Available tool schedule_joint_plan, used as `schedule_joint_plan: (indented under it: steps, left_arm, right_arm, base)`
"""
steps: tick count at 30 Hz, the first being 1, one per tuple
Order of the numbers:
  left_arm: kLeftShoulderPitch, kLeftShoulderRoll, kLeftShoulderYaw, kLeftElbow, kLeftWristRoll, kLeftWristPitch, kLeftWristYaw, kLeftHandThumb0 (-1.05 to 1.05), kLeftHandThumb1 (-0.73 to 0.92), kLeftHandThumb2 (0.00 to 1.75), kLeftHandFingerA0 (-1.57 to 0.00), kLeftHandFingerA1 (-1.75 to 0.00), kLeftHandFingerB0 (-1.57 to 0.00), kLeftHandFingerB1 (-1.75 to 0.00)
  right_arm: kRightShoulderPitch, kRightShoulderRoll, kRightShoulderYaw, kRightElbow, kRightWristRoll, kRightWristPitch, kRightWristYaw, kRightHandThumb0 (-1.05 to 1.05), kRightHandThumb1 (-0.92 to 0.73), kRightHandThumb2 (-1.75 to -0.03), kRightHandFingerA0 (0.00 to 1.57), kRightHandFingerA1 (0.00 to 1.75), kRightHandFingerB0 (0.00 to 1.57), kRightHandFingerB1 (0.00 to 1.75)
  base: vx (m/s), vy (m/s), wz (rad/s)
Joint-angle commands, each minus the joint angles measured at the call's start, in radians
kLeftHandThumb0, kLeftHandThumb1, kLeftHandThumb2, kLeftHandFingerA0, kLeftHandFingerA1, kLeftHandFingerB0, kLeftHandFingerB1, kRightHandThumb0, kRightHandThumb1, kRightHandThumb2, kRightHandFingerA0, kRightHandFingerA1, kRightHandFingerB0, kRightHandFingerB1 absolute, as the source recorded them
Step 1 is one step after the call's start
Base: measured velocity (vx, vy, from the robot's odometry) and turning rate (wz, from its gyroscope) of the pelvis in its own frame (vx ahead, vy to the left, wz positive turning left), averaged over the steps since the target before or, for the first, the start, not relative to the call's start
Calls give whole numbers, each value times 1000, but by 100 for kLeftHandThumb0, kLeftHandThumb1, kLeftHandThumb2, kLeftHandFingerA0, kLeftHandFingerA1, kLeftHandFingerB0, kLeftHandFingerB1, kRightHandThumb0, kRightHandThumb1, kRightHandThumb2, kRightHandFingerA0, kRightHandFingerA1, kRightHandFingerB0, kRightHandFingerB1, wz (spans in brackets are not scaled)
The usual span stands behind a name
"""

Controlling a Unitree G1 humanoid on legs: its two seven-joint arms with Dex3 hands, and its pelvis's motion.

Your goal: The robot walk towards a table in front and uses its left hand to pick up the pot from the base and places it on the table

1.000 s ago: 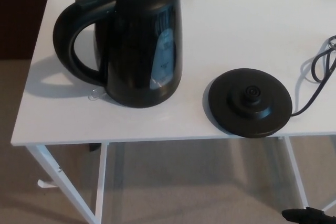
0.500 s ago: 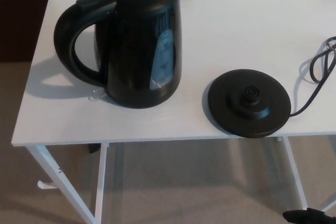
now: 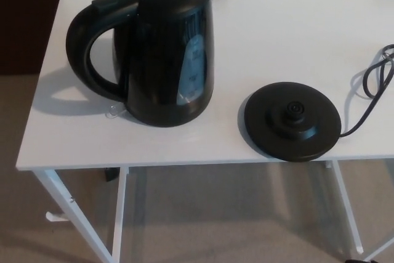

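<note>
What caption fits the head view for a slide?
Black kettle stands on the white table, left of its empty round base; the cord trails off right.

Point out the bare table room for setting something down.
Widest bare patch of table: back right, behind the base and left of the cord. A narrower gap lies between kettle and base. Front edge by the base is crowded.
</note>
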Motion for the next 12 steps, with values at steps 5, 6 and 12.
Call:
schedule_joint_plan:
  steps: [5, 6, 12]
  left_arm:
    - [62, 30, -187, 89, 250, -370, 236, -92, 78, 112, 0, -10, 0, -8]
    - [66, 28, -193, 83, 249, -375, 239, -92, 78, 113, 0, -10, 0, -8]
    - [69, 10, -219, 81, 239, -404, 255, -92, 74, 110, 0, -13, 0, -8]
  right_arm:
    - [32, 67, -167, 15, 128, -163, -143, -63, -49, -83, 0, 28, 0, 21]
    - [29, 77, -188, 11, 140, -171, -158, -66, -50, -85, 0, 26, 0, 19]
    - [13, 100, -265, -10, 162, -201, -170, -72, -53, -88, 1, 30, 0, 19]
  base:
    - [0, 0, 0]
    - [0, 0, 0]
    - [0, 0, 0]
